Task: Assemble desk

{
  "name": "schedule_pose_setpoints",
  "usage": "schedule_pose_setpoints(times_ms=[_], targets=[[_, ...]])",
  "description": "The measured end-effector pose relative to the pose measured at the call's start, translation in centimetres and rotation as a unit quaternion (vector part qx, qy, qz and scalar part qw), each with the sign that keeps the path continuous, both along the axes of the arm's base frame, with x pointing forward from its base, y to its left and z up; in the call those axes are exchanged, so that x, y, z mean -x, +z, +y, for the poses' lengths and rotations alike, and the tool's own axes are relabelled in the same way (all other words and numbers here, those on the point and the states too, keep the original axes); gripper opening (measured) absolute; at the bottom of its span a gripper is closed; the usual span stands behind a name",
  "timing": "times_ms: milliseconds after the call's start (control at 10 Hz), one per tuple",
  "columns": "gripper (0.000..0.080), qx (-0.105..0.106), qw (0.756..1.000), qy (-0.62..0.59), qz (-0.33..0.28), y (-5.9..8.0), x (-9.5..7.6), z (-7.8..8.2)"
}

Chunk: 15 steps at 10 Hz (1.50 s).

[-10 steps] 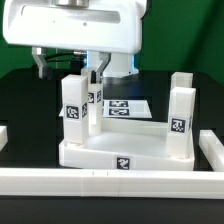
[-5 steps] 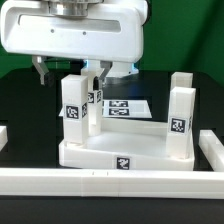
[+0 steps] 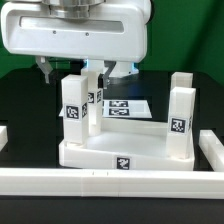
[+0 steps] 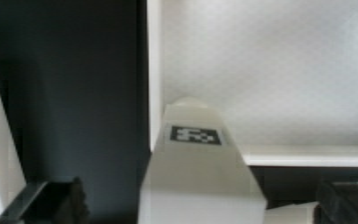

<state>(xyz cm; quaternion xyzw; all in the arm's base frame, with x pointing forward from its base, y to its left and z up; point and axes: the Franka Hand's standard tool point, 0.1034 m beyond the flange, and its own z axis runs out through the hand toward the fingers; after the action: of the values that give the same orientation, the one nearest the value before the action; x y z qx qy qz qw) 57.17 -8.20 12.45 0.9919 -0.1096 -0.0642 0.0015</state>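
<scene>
The white desk slab (image 3: 95, 155) lies flat on the black table with square legs standing up from its corners. One leg (image 3: 72, 110) stands at the exterior view's front left, a second (image 3: 95, 98) just behind it, and a third (image 3: 180, 115) at the right. My gripper (image 3: 73, 72) hangs open just above the front-left leg, one finger on each side of its top. In the wrist view the tagged leg (image 4: 197, 150) rises between my dark fingers (image 4: 51, 200), and the gripper (image 4: 202, 205) does not touch it.
The marker board (image 3: 128, 107) lies flat behind the slab. Long white border rails run along the front (image 3: 110, 182), the exterior view's right (image 3: 214, 150) and left (image 3: 3, 135). The robot's large white hand body (image 3: 70, 30) is above the left legs.
The hand has shifted slightly to the exterior view's right, so its fingers now sit closer around the front-left leg's top. The desk parts have not moved.
</scene>
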Motion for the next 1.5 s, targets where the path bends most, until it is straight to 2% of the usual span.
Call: schedule_pose_setpoints(times_ms=[200, 300, 400, 800, 1000, 1300, 1500], targets=[[0.0412, 0.002, 1.000, 0.000, -0.004, -0.05, -0.12, -0.03], [0.0412, 0.002, 1.000, 0.000, -0.004, -0.06, -0.12, -0.04], [0.0289, 0.002, 1.000, 0.000, -0.004, -0.05, -0.12, -0.04], [0.0290, 0.003, 1.000, -0.011, -0.004, -0.05, -0.12, -0.03], [0.0290, 0.009, 0.995, -0.096, -0.004, -0.05, 0.01, -0.31], [0.0291, 0.018, 0.978, -0.207, -0.004, -0.10, 0.01, -0.34], [0.0291, 0.023, 0.956, -0.293, -0.005, -0.13, -0.07, -0.30]])
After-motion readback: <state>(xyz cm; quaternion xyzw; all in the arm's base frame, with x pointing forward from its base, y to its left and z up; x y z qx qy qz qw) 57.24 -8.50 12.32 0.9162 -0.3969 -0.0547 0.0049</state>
